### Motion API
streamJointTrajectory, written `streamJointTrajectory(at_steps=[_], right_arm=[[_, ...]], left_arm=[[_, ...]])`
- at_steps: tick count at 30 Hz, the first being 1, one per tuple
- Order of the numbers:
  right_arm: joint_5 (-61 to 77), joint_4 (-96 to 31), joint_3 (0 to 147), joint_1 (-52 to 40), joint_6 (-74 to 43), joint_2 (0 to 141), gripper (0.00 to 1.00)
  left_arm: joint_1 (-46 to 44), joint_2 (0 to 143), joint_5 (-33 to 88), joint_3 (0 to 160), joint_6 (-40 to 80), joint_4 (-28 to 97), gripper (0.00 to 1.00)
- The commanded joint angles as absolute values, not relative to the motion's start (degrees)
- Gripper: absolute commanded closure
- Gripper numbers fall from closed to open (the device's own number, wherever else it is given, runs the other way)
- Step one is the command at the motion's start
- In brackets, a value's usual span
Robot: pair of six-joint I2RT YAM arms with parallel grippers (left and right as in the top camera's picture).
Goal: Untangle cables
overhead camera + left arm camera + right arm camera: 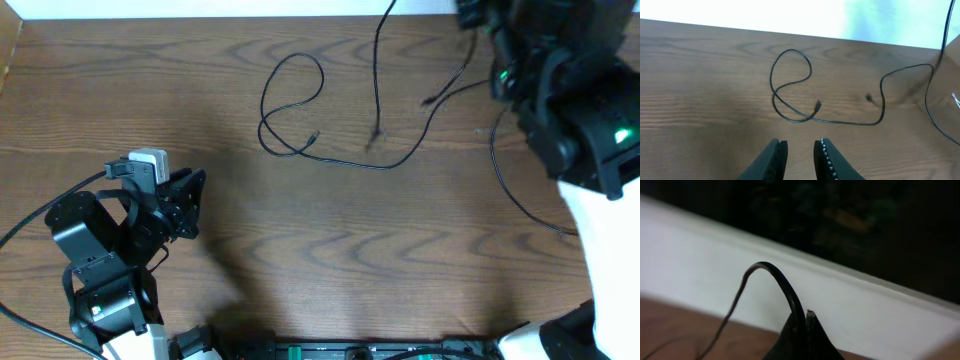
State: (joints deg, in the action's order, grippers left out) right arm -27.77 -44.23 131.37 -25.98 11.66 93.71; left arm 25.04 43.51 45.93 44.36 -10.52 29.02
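the right tool is clenching a black cable, holding it up off the counter. the left tool is hovering released, just near of a looped black cable lying far centre.

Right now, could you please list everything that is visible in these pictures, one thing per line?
looped cable: one, black, lying mid-table, its small plug end beside the loops
held cable: one, black, pinched in the right hand, lifted near the far table edge
rest of the looped cable: black, on the table beneath the right arm; its far end is hidden
table: one, brown wood, under everything
left hand: one, black, open, empty, front-left, facing the looped cable
right hand: one, black, shut on the held cable
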Motion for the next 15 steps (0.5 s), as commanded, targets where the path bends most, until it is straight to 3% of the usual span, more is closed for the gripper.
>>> streamJointTrajectory(at_steps=[1, 15], right_arm=[[-35.16, -41.89, 131.28, -19.55, 5.96, 93.8, 0.99], [-34.04, -41.52, 131.31, 9.47, 0.62, 100.01, 0.99]], left_arm=[[25.26, 43.35, 45.67, 44.71, -10.44, 29.17, 0.76], [25.26, 43.35, 45.67, 44.71, -10.44, 29.17, 0.76]])
